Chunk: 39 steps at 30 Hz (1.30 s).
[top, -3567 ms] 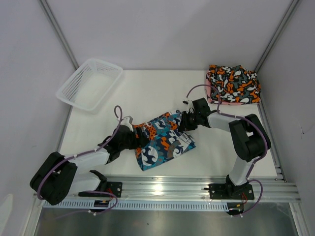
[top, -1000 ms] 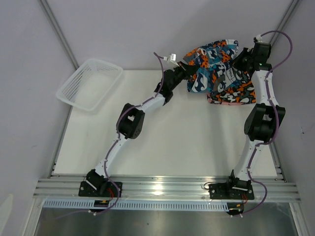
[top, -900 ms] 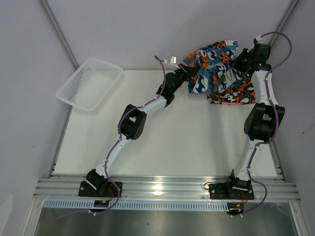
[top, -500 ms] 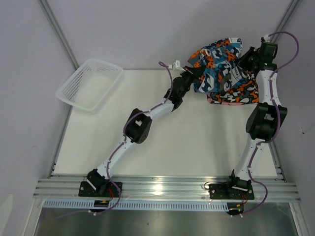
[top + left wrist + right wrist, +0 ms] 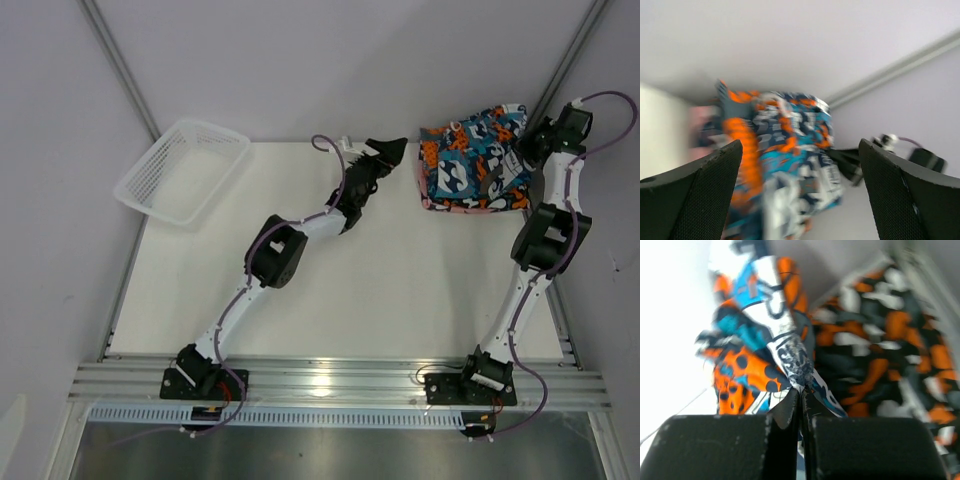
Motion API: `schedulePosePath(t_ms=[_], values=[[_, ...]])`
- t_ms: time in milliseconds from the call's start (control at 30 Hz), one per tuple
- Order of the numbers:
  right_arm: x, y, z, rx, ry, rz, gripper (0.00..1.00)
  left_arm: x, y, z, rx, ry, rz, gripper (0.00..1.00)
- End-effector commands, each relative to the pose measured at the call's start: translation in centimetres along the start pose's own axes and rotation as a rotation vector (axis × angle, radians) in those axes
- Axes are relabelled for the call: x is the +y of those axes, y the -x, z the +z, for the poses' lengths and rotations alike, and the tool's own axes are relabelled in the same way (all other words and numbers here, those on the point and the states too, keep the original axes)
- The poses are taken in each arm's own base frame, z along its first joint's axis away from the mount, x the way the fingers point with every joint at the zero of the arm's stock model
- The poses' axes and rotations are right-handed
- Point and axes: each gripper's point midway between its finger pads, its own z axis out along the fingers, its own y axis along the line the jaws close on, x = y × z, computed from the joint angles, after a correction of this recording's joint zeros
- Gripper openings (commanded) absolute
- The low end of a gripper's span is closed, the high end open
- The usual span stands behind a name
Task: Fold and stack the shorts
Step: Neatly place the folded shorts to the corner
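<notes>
**Teal shorts atop the pile, left pincer empty**

We see the left gripper gaping wide and holding nothing, near the pile. The right gripper is pinched tight on a fold of the teal shorts. These rest over the black shorts and pink shorts at the table's far right corner.

the shorts lie stacked on the desk's corner at the upper right of the frame. the basket sits at upper left (on the desk's opposite corner). the left tool is between them, just left of the stack and not touching it. the right tool meets the stack's right edge.
</notes>
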Motion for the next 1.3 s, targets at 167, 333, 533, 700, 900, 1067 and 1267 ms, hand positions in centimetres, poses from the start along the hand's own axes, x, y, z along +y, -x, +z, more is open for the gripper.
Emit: schedulePosePath(t_ms=[167, 333, 533, 700, 900, 1067, 1267], values=[[-7.8, -0.7, 2.4, -0.033, -0.217, 0.116, 0.0, -3.6, 8.8, -0.8, -0.022, -0.103, 0.03, 0.99], [-8.2, -0.6, 1.9, -0.041, -0.239, 0.1, 0.7, -4.6, 10.3, -2.1, -0.023, -0.103, 0.078, 0.99], [-3.8, 4.0, -2.0, -0.13, -0.211, -0.003, 0.79, -7.9, 12.0, -2.8, -0.02, -0.126, 0.166, 0.99], [0.4, 8.2, -7.7, -0.239, -0.196, -0.089, 0.81, -8.8, 13.9, -4.4, -0.004, -0.092, 0.235, 0.99], [5.8, 10.6, -15.1, -0.397, -0.218, -0.259, 0.98, -9.8, 18.5, -8.4, -0.038, 0.033, 0.345, 0.99], [13.0, 7.6, -20.8, -0.405, 0.019, -0.366, 0.99, -10.8, 22.6, -12.9, -0.067, 0.147, 0.435, 0.99], [13.3, 2.3, -25.3, -0.321, 0.099, -0.383, 1.0, -14.6, 26.7, -20.6, -0.102, 0.202, 0.529, 0.99]])
